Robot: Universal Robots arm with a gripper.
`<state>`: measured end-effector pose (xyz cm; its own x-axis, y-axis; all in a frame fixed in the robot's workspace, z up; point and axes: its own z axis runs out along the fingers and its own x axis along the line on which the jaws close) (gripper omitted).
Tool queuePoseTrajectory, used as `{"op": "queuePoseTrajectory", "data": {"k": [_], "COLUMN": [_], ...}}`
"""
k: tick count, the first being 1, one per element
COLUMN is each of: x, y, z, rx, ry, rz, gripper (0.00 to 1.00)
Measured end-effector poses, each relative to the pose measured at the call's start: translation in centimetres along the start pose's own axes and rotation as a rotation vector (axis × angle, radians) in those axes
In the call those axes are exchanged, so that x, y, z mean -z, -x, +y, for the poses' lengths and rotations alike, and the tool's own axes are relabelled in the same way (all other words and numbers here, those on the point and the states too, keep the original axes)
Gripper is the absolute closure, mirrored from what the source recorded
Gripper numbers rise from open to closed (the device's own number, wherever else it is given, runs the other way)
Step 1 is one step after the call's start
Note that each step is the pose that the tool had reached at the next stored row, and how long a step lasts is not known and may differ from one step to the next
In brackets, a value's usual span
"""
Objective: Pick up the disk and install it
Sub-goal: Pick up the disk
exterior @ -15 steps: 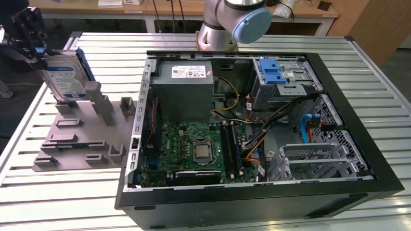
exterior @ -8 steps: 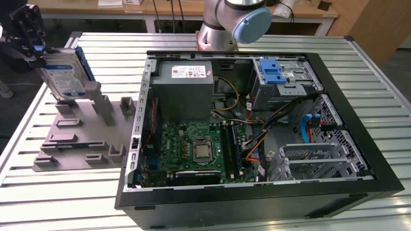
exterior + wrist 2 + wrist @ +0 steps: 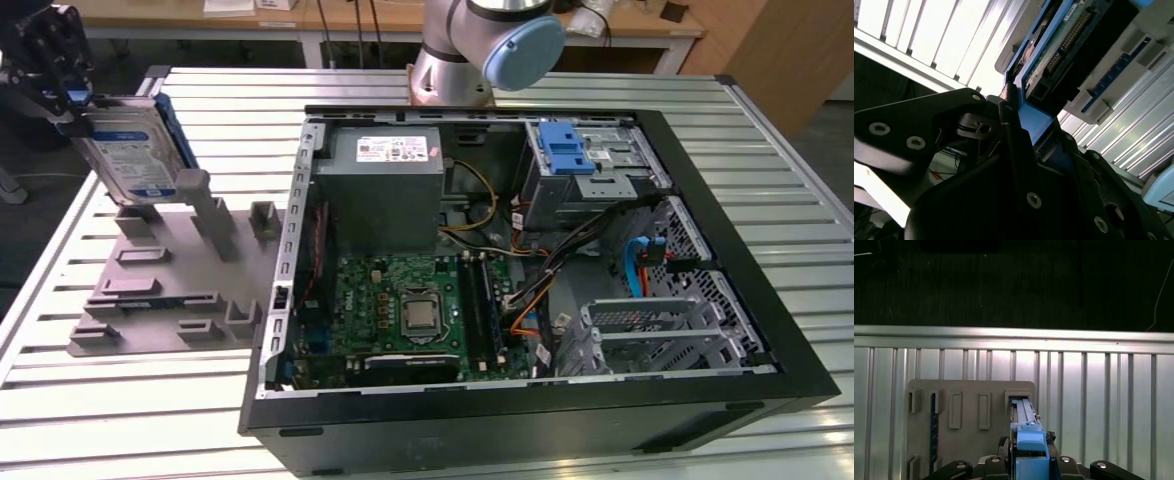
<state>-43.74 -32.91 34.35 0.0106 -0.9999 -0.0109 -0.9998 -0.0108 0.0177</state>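
Gripper [image 3: 70, 100] is clamped on the top edge of the disk [image 3: 134, 150], holding it upright with the label side out at the far corner of the grey slotted fixture [image 3: 160, 290], on the exterior view's left. The disk's lower edge sits right at a fixture slot; can't tell whether it's seated or just above. In the second wrist view the jaws pinch the disk's blue bracket [image 3: 1034, 122], and the open computer case [image 3: 534, 420] stands beside the fixture on the slatted metal table [image 3: 120, 400].

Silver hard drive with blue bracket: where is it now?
Exterior view's left: the silver hard drive stands upright, gripped by the hand, at the grey slotted holder.
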Motion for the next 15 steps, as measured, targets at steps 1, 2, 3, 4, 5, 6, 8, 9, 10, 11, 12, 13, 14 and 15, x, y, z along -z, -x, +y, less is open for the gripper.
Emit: {"op": "queuePoseTrajectory", "data": {"k": [1, 2, 3, 4, 5, 6, 8, 9, 10, 11, 12, 13, 14, 15], "x": [0.04, 0.06, 0.08, 0.09, 0.11, 0.14, 0.16, 0.17, 0.19, 0.20, 0.21, 0.23, 0.25, 0.28], "y": [0.00, 0.00, 0.00, 0.00, 0.00, 0.00, 0.00, 0.00, 0.00, 0.00, 0.00, 0.00, 0.00, 0.00], "z": [0.00, 0.00, 0.00, 0.00, 0.00, 0.00, 0.00, 0.00, 0.00, 0.00, 0.00, 0.00, 0.00, 0.01], "rx": [0.000, 0.000, 0.000, 0.000, 0.000, 0.000, 0.000, 0.000, 0.000, 0.000, 0.000, 0.000, 0.000, 0.000], "ry": [0.0003, 0.0003, 0.0002, 0.0001, 0.0002, 0.0003, 0.0001, 0.0001, 0.0002, 0.0002, 0.0002, 0.0002, 0.0003, 0.0003], "rz": [-0.0002, -0.0006, -0.0012, -0.0018, -0.0023, -0.0029, -0.0038, -0.0039, -0.0039, -0.0039, -0.0039, -0.0039, -0.0039, -0.0038], "gripper": [0.64, 0.64, 0.64, 0.64, 0.64, 0.64, 0.64, 0.64, 0.64, 0.64, 0.64, 0.64, 0.64, 0.64]}}
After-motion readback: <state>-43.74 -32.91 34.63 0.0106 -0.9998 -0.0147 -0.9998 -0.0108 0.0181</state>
